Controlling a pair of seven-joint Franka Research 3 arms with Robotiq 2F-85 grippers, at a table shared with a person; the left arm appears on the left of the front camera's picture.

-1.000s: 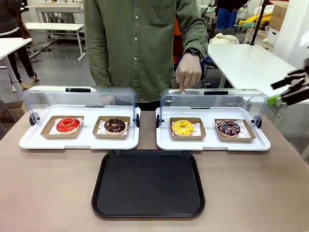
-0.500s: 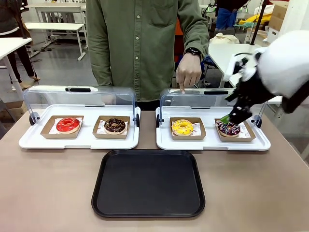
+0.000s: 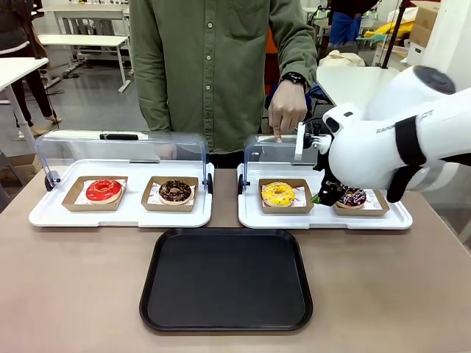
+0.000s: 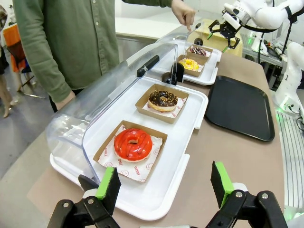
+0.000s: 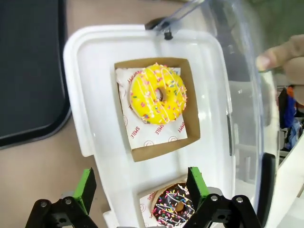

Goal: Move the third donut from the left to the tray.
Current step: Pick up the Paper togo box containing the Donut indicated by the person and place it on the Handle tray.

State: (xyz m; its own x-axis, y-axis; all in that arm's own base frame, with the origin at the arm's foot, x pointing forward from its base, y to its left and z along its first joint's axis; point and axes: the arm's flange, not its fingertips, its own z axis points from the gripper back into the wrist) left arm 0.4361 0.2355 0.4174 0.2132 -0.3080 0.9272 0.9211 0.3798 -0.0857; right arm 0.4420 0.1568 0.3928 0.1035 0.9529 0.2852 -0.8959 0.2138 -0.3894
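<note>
Swung my right fingers (image 3: 320,197) in over the display tray (image 5: 95,47), spread and empty; yellow donut (image 5: 158,93) lay just ahead of them, untouched, black tray (image 5: 28,71) off to their side, grasp still to come.

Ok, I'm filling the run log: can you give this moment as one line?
right gripper: open, hovering near yellow donut | left gripper: open, idle | yellow donut: in cardboard tray | person's hand: on lid
</note>
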